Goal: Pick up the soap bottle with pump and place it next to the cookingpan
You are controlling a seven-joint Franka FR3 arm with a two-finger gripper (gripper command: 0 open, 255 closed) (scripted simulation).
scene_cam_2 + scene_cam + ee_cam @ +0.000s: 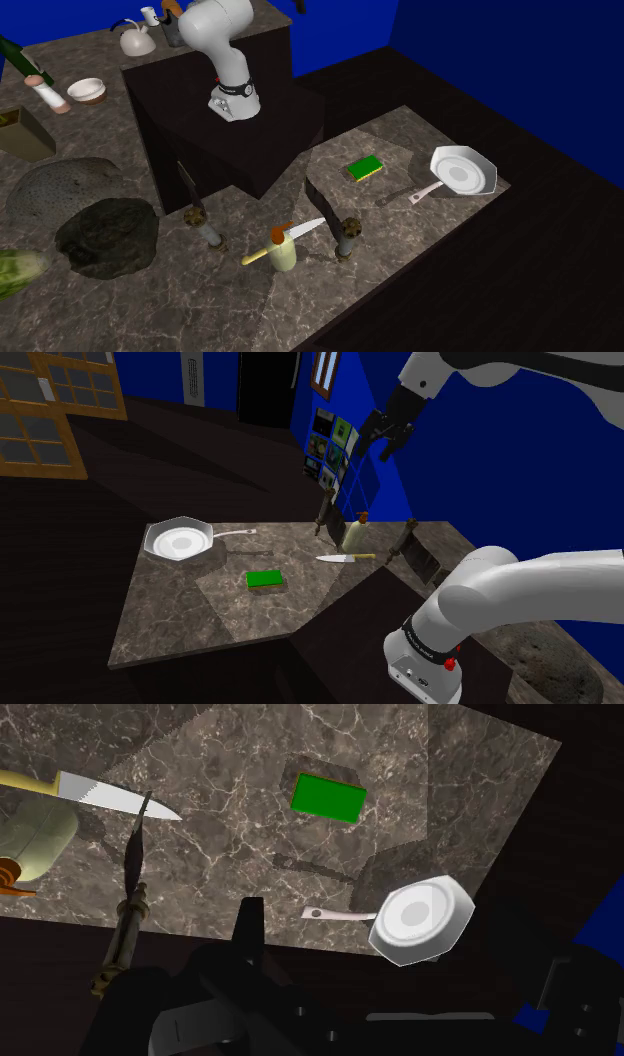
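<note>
- The arm's white base [440, 622] sits nearest us in the shoulder view, and the gripper [378, 440] hangs high over the marble counter [200, 622].
- The soap bottle [354, 534] stands upright at the counter's far edge. It has a cream body and an orange-brown pump, and it is well apart from the gripper.
- We judge the step in hand to be the reach down to that bottle.
- The approach is tight. A dark knife [325, 512] stands on end on one side of the bottle and a second dark knife [405, 537] on the other, while a yellow-handled knife [345, 558] lies just beside its base.
- We would come straight down and clasp the body below the pump, keeping the fingers clear of all three blades.
- The white pan [178, 540] waits at the shoulder view's left, past the green sponge [265, 579], with bare counter around it for the drop.
- The fingers appear spread apart, and they hold and touch nothing.
</note>
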